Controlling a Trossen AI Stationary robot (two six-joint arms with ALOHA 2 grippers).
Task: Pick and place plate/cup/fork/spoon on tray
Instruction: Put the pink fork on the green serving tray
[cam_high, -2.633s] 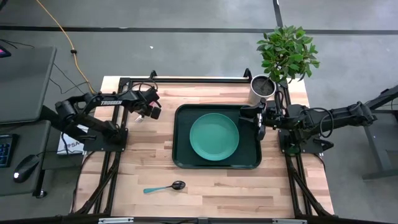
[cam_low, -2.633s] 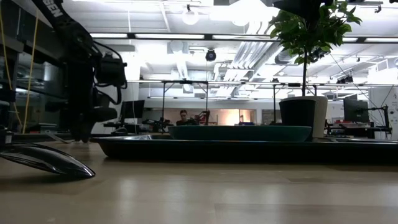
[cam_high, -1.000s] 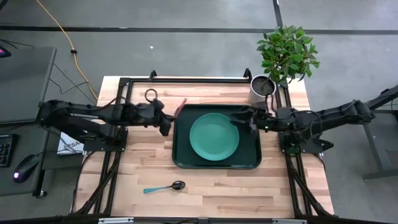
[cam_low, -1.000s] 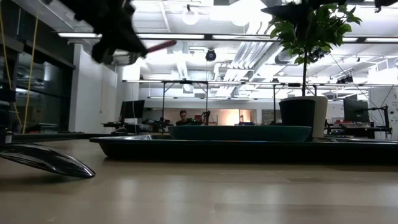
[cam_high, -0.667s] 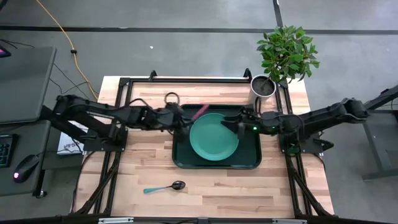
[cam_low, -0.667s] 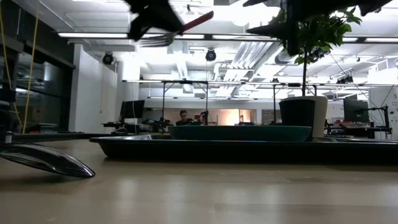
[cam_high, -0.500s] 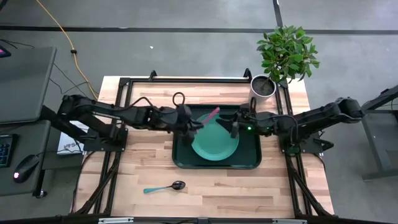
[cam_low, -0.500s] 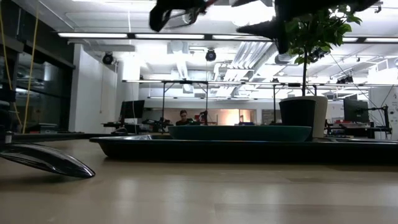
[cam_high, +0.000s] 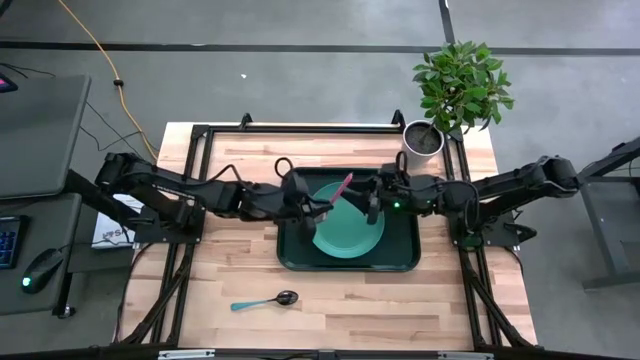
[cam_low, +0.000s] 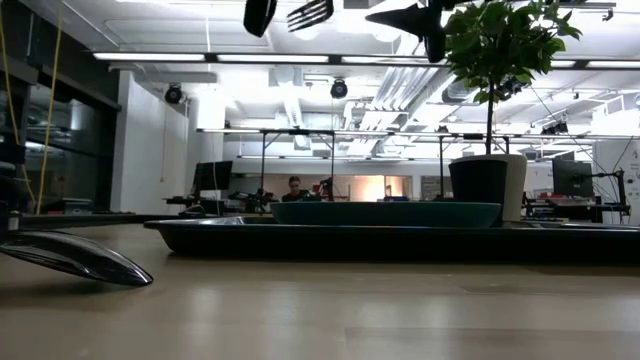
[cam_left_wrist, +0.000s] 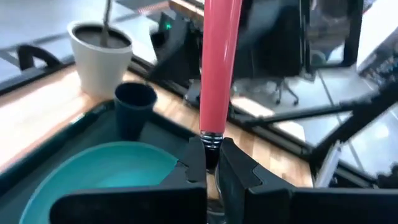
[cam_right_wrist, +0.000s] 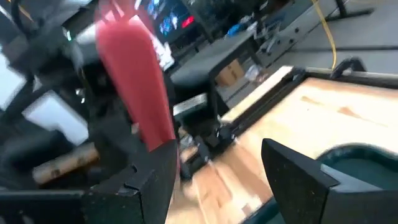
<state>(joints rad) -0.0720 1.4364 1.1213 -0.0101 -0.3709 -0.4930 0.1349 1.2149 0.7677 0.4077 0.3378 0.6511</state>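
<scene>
currently the left end effector (cam_high: 305, 201) is clamped on the fork (cam_high: 340, 187) above the tray (cam_high: 296, 255), at frame centre over the plate's (cam_high: 350, 232) left edge. opposite, the right end effector (cam_high: 372, 205) stands wide, holding nothing, one finger beside the pink handle tip. cup (cam_left_wrist: 135, 106) sits in a tray corner. spoon (cam_high: 266, 301) lies on open table (cam_high: 450, 290), lower left.

**Object count on and around the table**

One tray (cam_high: 295, 255); one plate (cam_high: 350, 232); one cup (cam_left_wrist: 135, 107); one fork (cam_high: 341, 187); one spoon (cam_high: 265, 301); one potted plant (cam_high: 455, 92); two robot arms, each with one gripper.
</scene>
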